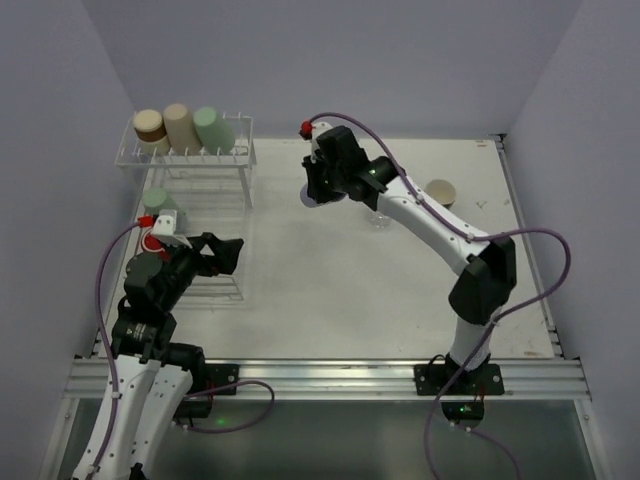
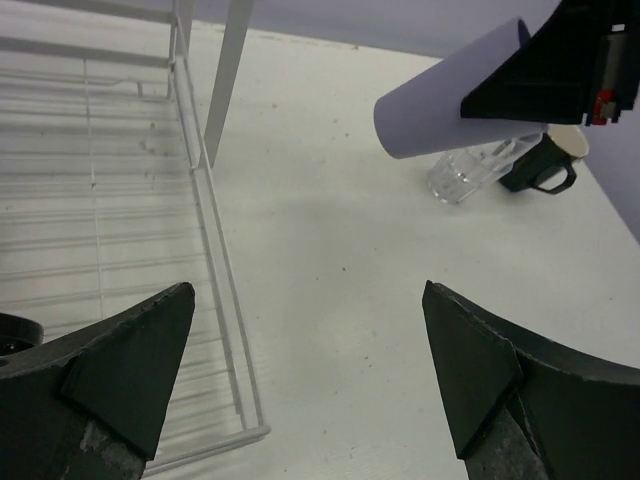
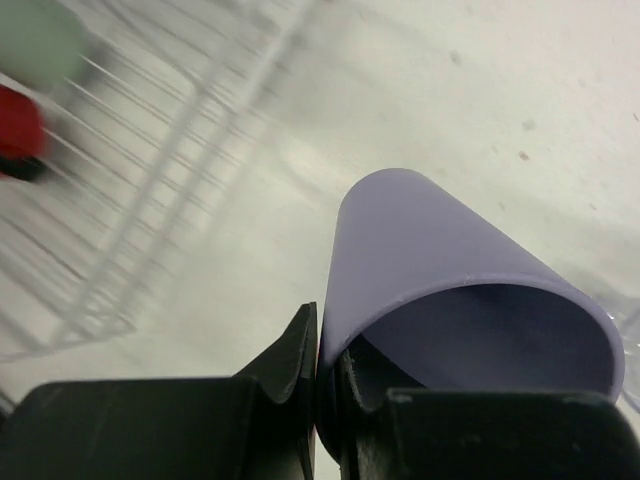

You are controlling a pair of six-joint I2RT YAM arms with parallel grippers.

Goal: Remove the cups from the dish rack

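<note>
- Left arm: it rises from its base at the near edge, close to the near-left corner, and bends forward over the near end of the dish rack (image 1: 200,195).
- Left gripper (image 1: 222,255): read it as fully spread. In the left wrist view its two fingers (image 2: 130,370) stand wide apart with nothing between them, above the rack's right rim and the bare table (image 2: 340,260).
- Right arm: from its base at the near edge, right of centre, it climbs to an elbow toward the right edge. From there it reaches back and left, toward the middle of the far edge.
- Right gripper (image 3: 322,350): its jaws are clamped on the wall of the purple cup (image 3: 450,260), at the rim. The cup lies tilted on its side in the air, clear of the table.
- Dish rack: it sits along the left edge. Its raised shelf is at the far-left corner.
- On that shelf lie a tan-brown cup (image 1: 149,124), a beige cup (image 1: 180,124) and a pale green cup (image 1: 213,127), side by side.
- A second pale green cup (image 1: 158,203) stands on the flat grid base, just beyond the left wrist.
- Already on the table, right of the held cup: a clear glass cup (image 1: 380,220) and, nearer the far-right corner, a black cup (image 1: 440,192) with a cream inside.
</note>
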